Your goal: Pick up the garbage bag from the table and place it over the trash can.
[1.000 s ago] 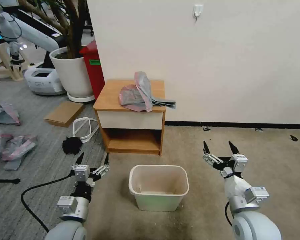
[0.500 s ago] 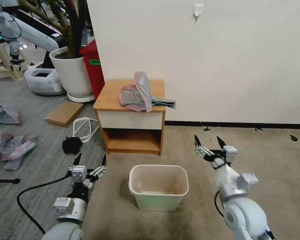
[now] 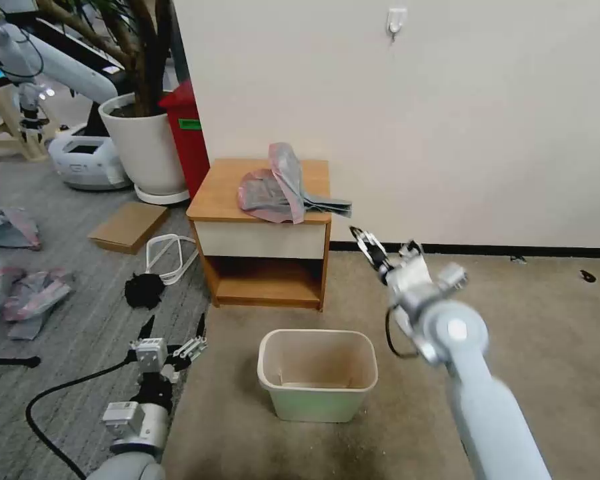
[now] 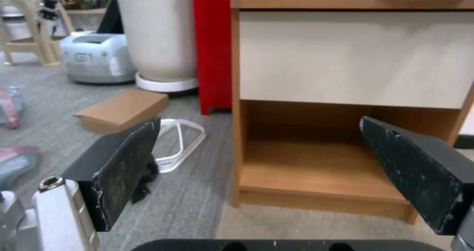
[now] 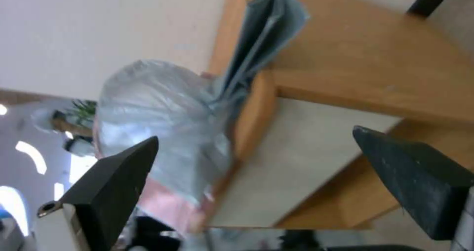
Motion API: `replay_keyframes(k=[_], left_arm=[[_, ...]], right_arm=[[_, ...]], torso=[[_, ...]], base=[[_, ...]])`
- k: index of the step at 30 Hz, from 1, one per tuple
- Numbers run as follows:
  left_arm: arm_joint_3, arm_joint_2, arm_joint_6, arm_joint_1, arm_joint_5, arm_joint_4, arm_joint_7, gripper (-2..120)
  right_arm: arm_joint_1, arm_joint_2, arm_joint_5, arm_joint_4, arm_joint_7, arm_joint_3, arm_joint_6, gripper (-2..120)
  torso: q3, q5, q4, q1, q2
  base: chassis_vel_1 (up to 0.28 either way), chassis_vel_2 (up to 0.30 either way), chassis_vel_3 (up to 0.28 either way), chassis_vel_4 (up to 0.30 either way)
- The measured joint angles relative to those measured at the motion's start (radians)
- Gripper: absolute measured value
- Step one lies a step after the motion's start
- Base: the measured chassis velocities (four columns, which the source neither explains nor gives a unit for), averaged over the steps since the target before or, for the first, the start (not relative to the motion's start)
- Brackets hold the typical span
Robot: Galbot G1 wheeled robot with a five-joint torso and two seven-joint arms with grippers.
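The left end effector (image 3: 171,333) hung low at the near left over the carpet, its 2 fingers spread wide and holding nothing; from its wrist camera it faced the cream drawer front and the shelf gap, seemingly parked out of the way while the other arm worked. To its right the counter (image 3: 223,193) stood against the far wall, and the garbage bag (image 3: 277,187) lay crumpled on its top, one flat grey flap hanging past the right front corner, which offered an edge to pinch. On the floor in front of the counter sat the trash can (image 3: 317,373), open and unlined, close enough that the bag would need only a short carry. Right of the counter, the right end effector (image 3: 387,250) was raised just below that overhanging flap, fingers parted widely and empty, angled toward the bag (image 5: 163,117) as if lining up for the grasp
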Motion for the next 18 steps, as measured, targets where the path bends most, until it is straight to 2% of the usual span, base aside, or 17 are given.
replay_keyframes(k=[9,18], left_arm=[[-0.031,-0.023,-0.015,0.035,0.01,-0.016,-0.003,100],[-0.051,-0.03,-0.024,0.05,0.012,-0.025,-0.005,100]], right_arm=[[0.13,0.082,0.045,-0.148,0.017,0.023,0.007,100],[0.204,0.133,-0.016,-0.287,-0.008,0.027,0.017,100]], torso=[[0.0,0.0002,-0.0002,0.0,0.0],[0.0,0.0002,-0.0002,0.0,0.0]], base=[[0.0,0.0,0.0,0.0],[0.0,0.0,0.0,0.0]])
